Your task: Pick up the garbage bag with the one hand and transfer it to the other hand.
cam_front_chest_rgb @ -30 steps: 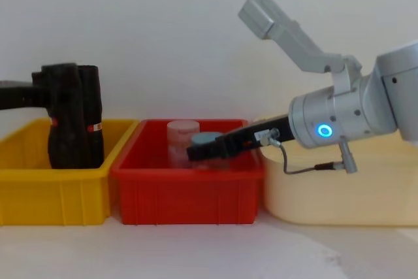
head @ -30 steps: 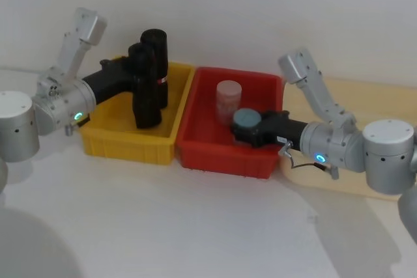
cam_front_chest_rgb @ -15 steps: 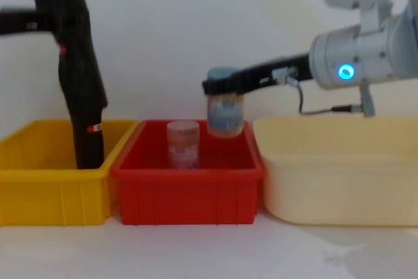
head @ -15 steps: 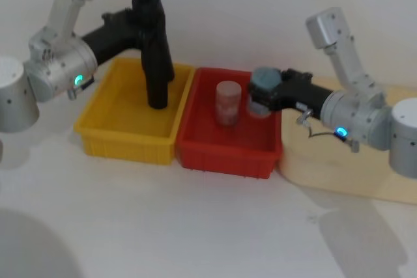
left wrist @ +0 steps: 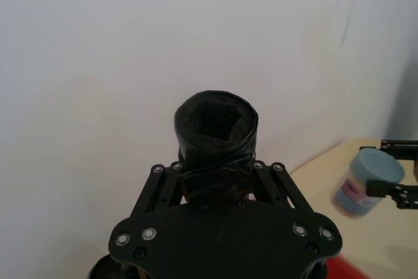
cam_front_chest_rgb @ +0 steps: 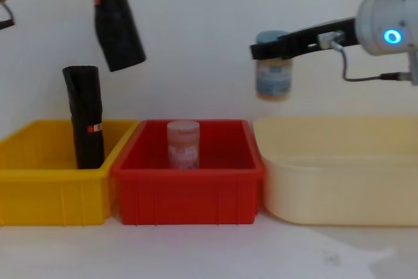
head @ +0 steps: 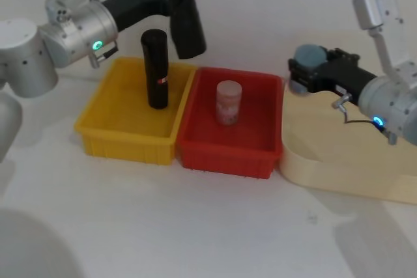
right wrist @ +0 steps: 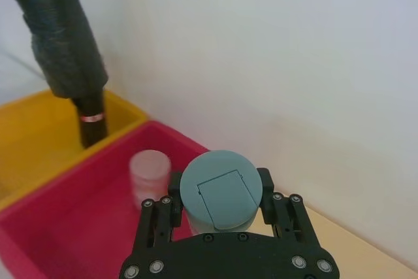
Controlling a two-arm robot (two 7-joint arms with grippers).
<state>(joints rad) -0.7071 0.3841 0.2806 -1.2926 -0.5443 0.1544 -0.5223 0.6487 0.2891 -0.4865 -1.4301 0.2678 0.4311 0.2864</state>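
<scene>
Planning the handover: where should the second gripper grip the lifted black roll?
The free lower half of the garbage bag, from the robot's right: the left gripper clamps its top, and it hangs tilted, lower end toward that side. The right gripper holds a jar.

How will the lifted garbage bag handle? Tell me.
Probably stiff: the garbage bag looks straight though the left gripper pinches only its top. Held so high and tilted, its bottom may swing. Its wrinkled plastic wrap likely yields slightly under pressure. The right gripper holds a jar.
</scene>
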